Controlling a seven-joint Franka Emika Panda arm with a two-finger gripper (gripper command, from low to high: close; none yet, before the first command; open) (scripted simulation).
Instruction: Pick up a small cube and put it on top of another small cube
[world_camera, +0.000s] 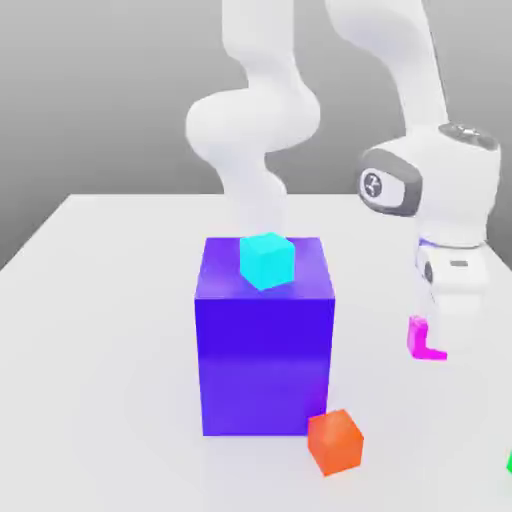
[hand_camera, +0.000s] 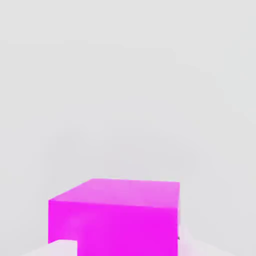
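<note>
The small cube (world_camera: 418, 336), bright magenta-pink, is low over the white table (world_camera: 100, 300) at the exterior view's right. My gripper (world_camera: 432, 340) comes straight down on it and is shut on it, and the white hand hides part of the cube. The hand view has the same small cube (hand_camera: 120, 212) very close, with a pale finger (hand_camera: 61, 249) against its side. A cyan cube (world_camera: 266, 260) rests on top of the big blue-violet block (world_camera: 265, 350) in the middle. An orange cube (world_camera: 335, 442) lies at that block's front right corner.
The tall blue-violet block stands to the left of my gripper in the exterior view, with a gap of bare table between them. A sliver of something green (world_camera: 509, 462) shows at the right edge. My arm's white links rise behind the block.
</note>
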